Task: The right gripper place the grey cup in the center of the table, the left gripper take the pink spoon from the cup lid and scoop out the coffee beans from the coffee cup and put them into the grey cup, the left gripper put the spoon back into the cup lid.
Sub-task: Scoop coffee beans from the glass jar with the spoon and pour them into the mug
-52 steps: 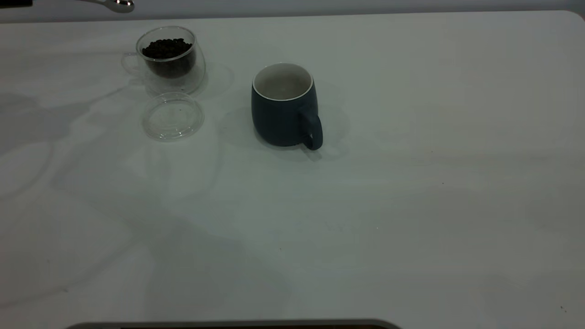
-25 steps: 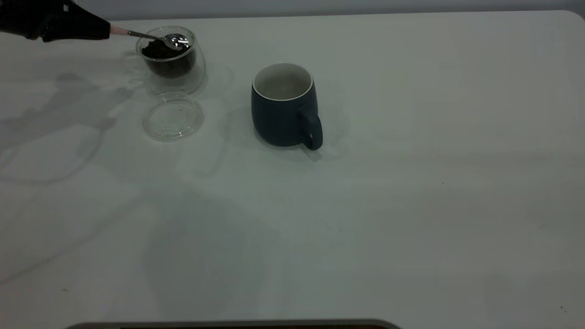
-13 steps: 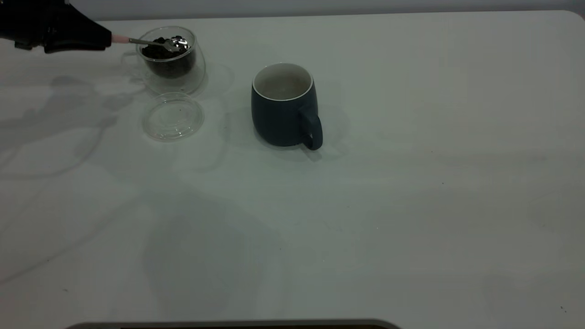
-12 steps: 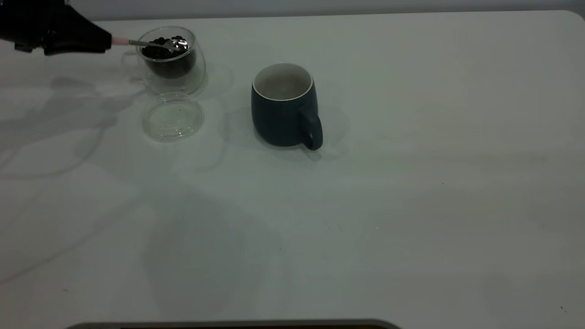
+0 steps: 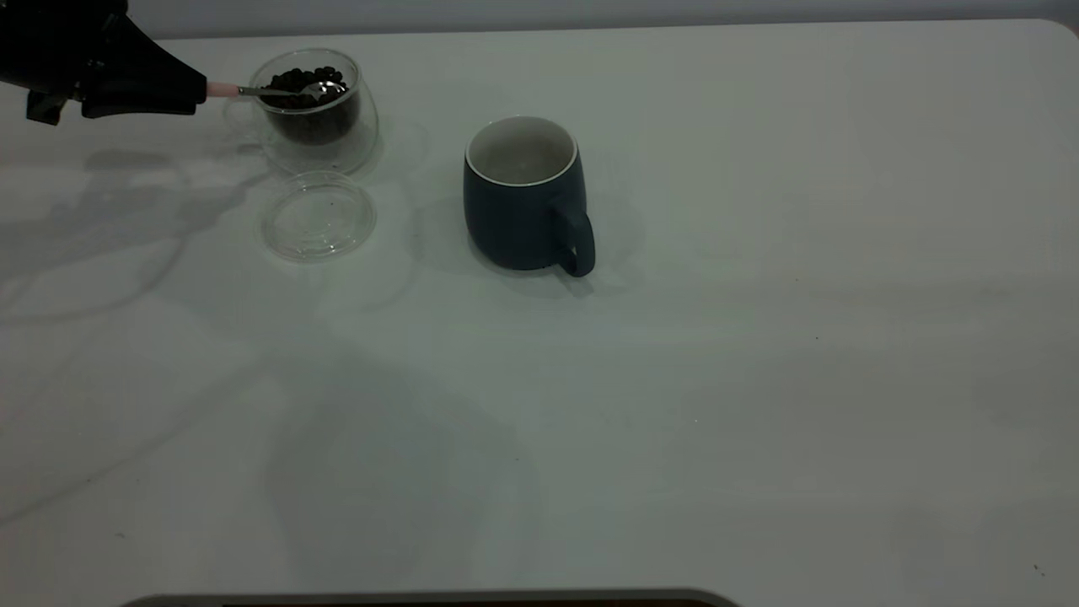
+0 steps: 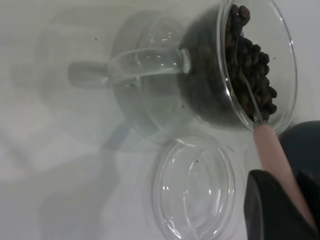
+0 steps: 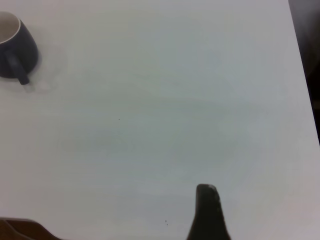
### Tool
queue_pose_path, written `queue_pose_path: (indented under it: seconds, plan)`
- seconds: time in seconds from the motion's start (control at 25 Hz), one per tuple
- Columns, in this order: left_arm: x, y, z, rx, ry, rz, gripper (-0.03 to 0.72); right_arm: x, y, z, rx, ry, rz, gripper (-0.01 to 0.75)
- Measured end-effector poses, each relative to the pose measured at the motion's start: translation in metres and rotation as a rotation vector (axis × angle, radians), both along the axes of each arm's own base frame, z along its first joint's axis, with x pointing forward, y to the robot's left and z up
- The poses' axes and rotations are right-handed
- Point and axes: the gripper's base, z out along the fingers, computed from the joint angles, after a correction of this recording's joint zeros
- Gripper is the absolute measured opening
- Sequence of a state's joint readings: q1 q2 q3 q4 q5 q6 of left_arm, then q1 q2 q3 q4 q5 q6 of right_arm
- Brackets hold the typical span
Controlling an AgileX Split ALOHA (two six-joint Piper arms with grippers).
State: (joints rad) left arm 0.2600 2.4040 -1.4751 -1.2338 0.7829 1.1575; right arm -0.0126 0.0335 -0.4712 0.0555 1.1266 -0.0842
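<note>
The clear glass coffee cup [image 5: 314, 114] stands at the far left of the table [image 5: 759, 379], filled with coffee beans [image 5: 302, 80]. My left gripper [image 5: 198, 88] is to the left of it, shut on the pink spoon's handle [image 5: 221, 88]. The spoon's metal bowl [image 5: 324, 87] lies in the beans. In the left wrist view the pink handle [image 6: 272, 155] runs from my gripper [image 6: 282, 175] over the rim into the beans [image 6: 250, 75]. The empty cup lid [image 5: 318, 215] lies just in front of the coffee cup. The grey cup [image 5: 524, 194] stands upright near the table's middle. My right gripper [image 7: 207, 200] hangs over bare table, far from the grey cup [image 7: 17, 50], open and empty.
The table's far edge runs close behind the coffee cup. A dark rim [image 5: 421, 600] shows at the near edge. Bare white surface stretches to the right and in front of the grey cup.
My left gripper came in from the top left with the spoon and put its bowl into the beans. In the last half second it dropped slightly and the spoon levelled.
</note>
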Motion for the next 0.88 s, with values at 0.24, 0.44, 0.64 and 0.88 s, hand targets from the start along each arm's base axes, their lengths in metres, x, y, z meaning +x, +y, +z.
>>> queue_pose_path:
  seconds: [0.24,0.44,0.64,0.88]
  plan:
    - [-0.001,0.005,0.0,-0.018,0.017,0.021,0.127,0.0,0.0,0.0,0.0,0.0,0.0,0.59]
    - [-0.005,0.013,0.003,-0.058,0.033,0.025,0.127,0.0,0.0,0.0,0.001,0.0,0.0,0.59]
    - [-0.006,0.014,0.003,-0.073,0.035,0.019,0.127,0.0,0.0,0.0,0.001,0.0,0.0,0.59]
    - [-0.007,0.012,0.005,-0.096,0.037,0.009,0.127,0.0,0.0,0.0,0.001,0.0,0.0,0.59]
